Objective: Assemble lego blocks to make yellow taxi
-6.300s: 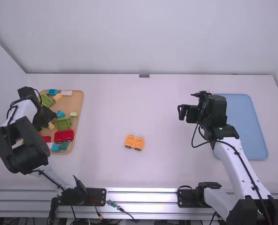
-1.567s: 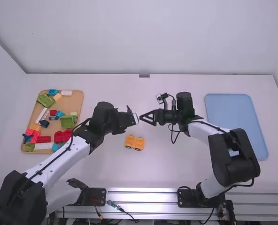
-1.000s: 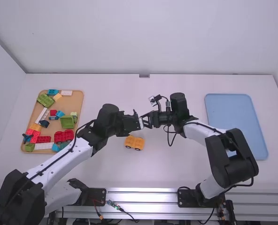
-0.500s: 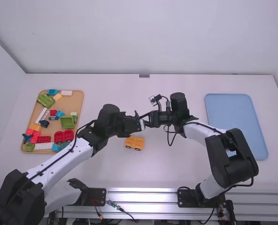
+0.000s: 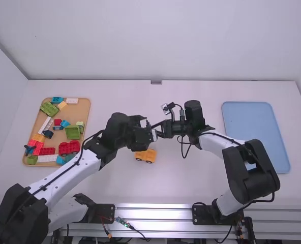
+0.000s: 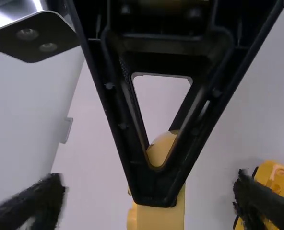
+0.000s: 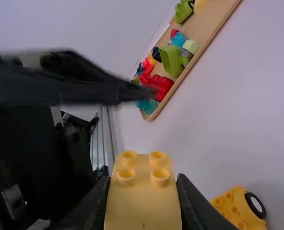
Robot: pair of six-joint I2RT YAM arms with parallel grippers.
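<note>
High view: your left gripper and right gripper meet tip to tip, left of the table's midline, above and just beyond the yellow wheeled base. That base sits on the table, nearer its near edge than its far edge. Wooden tray of mixed blocks: by the table's left edge. Blue tray: toward its right edge.

Left wrist view: your left gripper is spread wide, fingers well apart. Between them stands the yellow block, behind the black linkage of your right gripper; wheeled base off to one side.

Right wrist view: your right gripper grips the yellow block from both sides, four studs exposed. Wheeled base lies near it, apart, wheel and studs visible.
</note>
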